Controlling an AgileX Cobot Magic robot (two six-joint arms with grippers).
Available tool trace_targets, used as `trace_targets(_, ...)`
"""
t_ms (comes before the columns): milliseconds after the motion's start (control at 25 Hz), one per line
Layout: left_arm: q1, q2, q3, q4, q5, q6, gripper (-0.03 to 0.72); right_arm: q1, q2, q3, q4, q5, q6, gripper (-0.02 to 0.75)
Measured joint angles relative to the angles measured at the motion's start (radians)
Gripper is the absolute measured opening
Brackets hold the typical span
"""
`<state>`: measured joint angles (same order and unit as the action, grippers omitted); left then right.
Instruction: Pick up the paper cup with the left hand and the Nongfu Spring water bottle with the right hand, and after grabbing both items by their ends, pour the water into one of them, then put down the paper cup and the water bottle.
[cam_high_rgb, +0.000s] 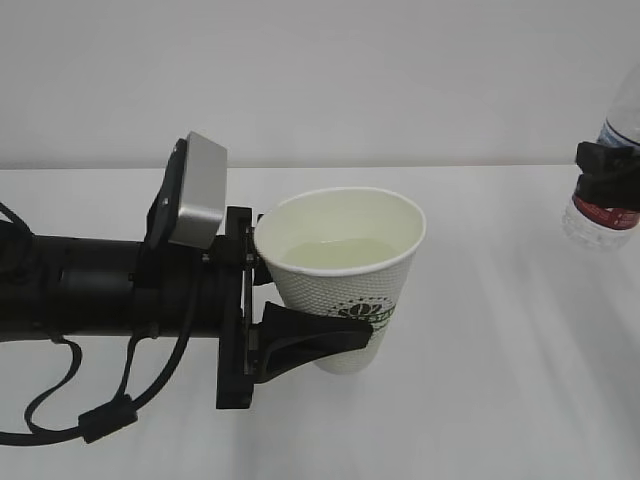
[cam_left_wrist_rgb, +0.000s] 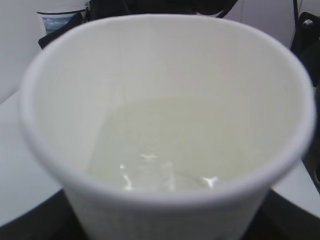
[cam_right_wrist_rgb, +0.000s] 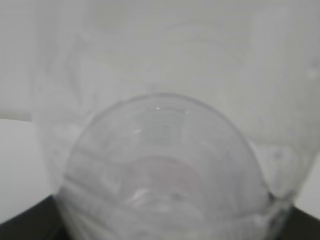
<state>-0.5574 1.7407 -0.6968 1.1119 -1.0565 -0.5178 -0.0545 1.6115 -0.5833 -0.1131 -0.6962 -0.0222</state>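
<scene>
Left hand (cam_high_rgb: 300, 300) grips paper cup (cam_high_rgb: 345, 285) at frame centre, water (cam_high_rgb: 335, 255) inside. Right hand (cam_high_rgb: 607, 175) grips Nongfu Spring water bottle (cam_high_rgb: 610, 150), far right. Pouring looks done; setting both on bench (cam_high_rgb: 480, 400) remains.

- Exterior view: bright, even, diffuse light; the white surface (cam_high_rgb: 480, 400) is nearly washed out, with only faint soft shadows under the cup (cam_high_rgb: 345, 275).
- Left wrist view: soft focus throughout; the cup's rim is blurred, and small white glints sit on the water (cam_left_wrist_rgb: 165, 165).
- Right wrist view: the bottle (cam_right_wrist_rgb: 165, 170) fills the picture, hazy and out of focus, pale and low in contrast; dark lower corners.
</scene>
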Motion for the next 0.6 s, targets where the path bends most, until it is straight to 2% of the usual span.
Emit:
trace_targets(440, 0.000, 0.000, 0.000, -0.040, 0.003, 0.000, 0.491, 0.000, 0.056, 0.000, 0.048, -0.073, -0.046, 0.469)
trace_targets(600, 0.000, 0.000, 0.001, -0.091, 0.013, 0.000, 0.491, 0.000, 0.056, 0.000, 0.050, -0.073, -0.046, 0.469)
